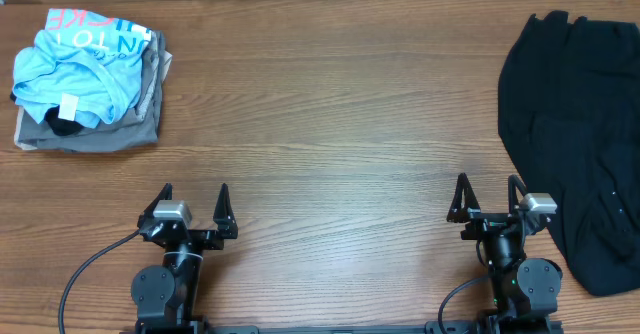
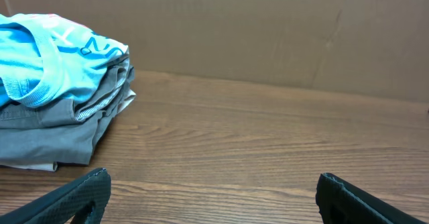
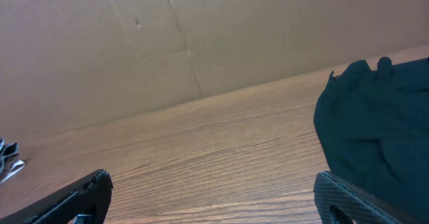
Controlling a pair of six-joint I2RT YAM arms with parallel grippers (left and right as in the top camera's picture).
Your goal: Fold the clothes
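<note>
The black garment (image 1: 580, 134) lies spread out mostly flat at the table's right edge; it also shows at the right of the right wrist view (image 3: 375, 130). Its white label is not visible. My right gripper (image 1: 488, 196) is open and empty near the table's front edge, just left of the garment's lower part; its fingertips (image 3: 213, 190) frame bare wood. My left gripper (image 1: 195, 202) is open and empty at the front left, with only wood between its fingers (image 2: 213, 190).
A light blue printed T-shirt (image 1: 85, 64) lies on a folded grey-tan garment (image 1: 95, 132) at the far left; both show in the left wrist view (image 2: 47, 70). A cardboard wall (image 2: 268, 29) backs the wooden table (image 1: 330, 124).
</note>
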